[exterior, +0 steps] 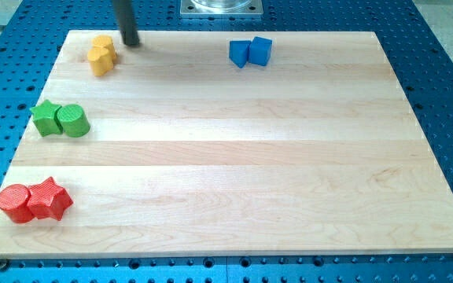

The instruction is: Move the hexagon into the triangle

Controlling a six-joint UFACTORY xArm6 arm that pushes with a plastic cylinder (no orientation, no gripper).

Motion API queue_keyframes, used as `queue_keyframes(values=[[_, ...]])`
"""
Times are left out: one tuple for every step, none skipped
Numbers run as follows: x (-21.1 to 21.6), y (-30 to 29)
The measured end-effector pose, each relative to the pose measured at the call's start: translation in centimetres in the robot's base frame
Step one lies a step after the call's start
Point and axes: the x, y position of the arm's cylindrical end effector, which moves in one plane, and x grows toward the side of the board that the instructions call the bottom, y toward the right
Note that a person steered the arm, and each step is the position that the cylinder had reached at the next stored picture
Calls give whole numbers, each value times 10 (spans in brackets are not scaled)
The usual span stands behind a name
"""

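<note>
Yellow hexagon (104, 44) sits just left of my tip (131, 43), apart; no hand shows.

- A robotics lab bench, by the look of it.
- A blue perforated metal breadboard (439, 94) surrounds the wooden board (234, 157).
- A metal mounting plate (220, 8) sits just above the wooden board's top edge.

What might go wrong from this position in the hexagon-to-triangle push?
My tip sits just right of the yellow hexagon, which touches the second yellow block. A careless push could drag both. The blue triangle touches the blue cube near the board's top edge, so an arriving block may knock them apart.
</note>
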Motion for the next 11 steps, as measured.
queue_keyframes(values=[[-23, -52], [10, -106], [25, -72], [25, 28], [32, -19], [53, -3], [53, 63], [68, 94], [106, 105], [143, 72], [183, 101]])
